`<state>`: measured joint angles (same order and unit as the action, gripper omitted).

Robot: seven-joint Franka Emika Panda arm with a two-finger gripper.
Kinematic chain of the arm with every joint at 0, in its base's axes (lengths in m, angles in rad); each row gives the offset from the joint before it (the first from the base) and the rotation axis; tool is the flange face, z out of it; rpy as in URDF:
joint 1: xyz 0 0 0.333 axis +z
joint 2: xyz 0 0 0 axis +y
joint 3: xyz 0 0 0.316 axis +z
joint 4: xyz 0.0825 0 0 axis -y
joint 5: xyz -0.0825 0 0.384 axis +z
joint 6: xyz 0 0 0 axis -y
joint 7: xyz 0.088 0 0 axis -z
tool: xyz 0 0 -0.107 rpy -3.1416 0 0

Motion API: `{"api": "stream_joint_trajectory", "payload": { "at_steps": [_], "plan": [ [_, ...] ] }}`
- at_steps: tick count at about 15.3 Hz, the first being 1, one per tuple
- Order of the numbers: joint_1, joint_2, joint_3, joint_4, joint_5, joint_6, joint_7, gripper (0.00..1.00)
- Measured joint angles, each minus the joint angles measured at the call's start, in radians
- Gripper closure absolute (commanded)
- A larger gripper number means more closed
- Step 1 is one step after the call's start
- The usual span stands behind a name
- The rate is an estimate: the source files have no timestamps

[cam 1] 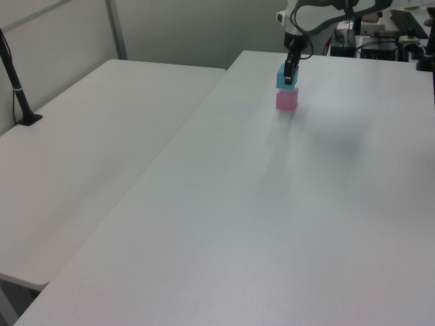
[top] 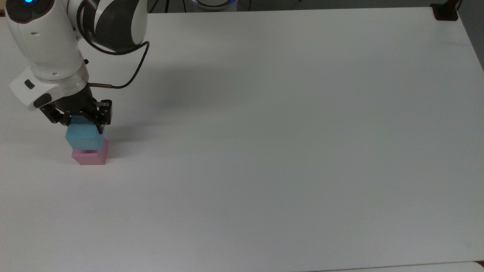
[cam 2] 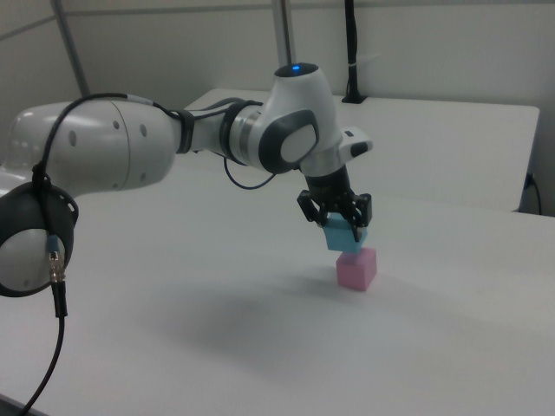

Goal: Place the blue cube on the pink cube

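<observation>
The blue cube [top: 84,136] sat in my end effector [top: 80,122], the two fingers closed against its opposite sides, and I held it directly over the pink cube [top: 90,156]. In the right view a thin gap seemed to separate the two blocks, so I judged the blue one was raised and not yet resting on the pink. In the top view it looked shifted a little toward the top view's left of the pink cube, though the camera angle may have accounted for some of that; the left view showed them stacked nearly in line.

So the pick and the carry were done — what was left, as I judged it, was to square up over the pink cube, lower until the faces met, let go, and lift clear without nudging the stack. The risk was a small offset leaving the blue cube overhanging one edge, or the fingers dragging it as they opened.

The pink cube stood on a plain white worktop [top: 287,151], near the top view's left edge. A cable [top: 130,73] looped from my wrist. In the left view a second white table [cam 1: 88,156] stood alongside, to the left view's left, with a black post [cam 1: 15,85] clamped at its far edge, and pale partition walls [cam 1: 197,30] ran behind — some dark equipment [cam 1: 384,37] sat past the far end.
</observation>
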<state>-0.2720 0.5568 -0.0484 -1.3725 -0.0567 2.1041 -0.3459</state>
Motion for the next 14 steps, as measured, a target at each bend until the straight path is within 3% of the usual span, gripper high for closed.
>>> {"api": "stream_joint_trajectory", "payload": {
  "at_steps": [2, 4, 10, 14],
  "plan": [
    [-0.012, 0.021, 0.000, 0.000, 0.000, 0.032, -0.002, 0.18],
    [-0.016, 0.037, -0.002, 0.000, -0.001, 0.044, -0.007, 0.00],
    [-0.016, 0.032, -0.002, 0.005, -0.032, 0.040, -0.015, 0.00],
    [-0.010, -0.039, -0.002, 0.028, -0.032, -0.045, -0.006, 0.00]
  ]
}}
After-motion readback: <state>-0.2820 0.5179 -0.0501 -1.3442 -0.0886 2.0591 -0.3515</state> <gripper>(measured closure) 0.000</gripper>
